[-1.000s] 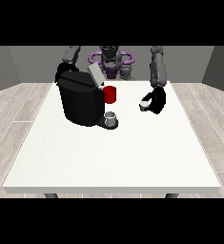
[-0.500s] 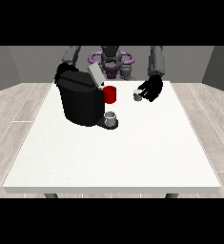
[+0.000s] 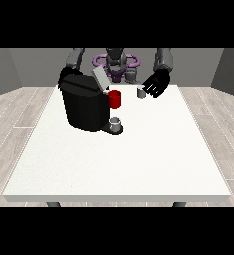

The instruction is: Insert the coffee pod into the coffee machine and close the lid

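The black coffee machine [image 3: 83,107] stands on the table's left half, its grey lid [image 3: 99,78] tilted up and open. A small grey coffee pod [image 3: 142,92] hangs above the table to the right of the machine, pinched at the fingertips of the hand at the view's right [image 3: 157,84]. That hand is lifted off the tabletop, level with the machine's top. The hand at the view's left [image 3: 66,73] shows only partly behind the machine's back left corner.
The machine's red pod holder is at its top right. A grey cup [image 3: 116,123] sits on the machine's drip tray. The white table [image 3: 118,169] spreads wide towards the camera.
The hand at the view's right has risen from the tabletop with the pod and drifted slightly towards the machine. The machine and the other hand have not moved.
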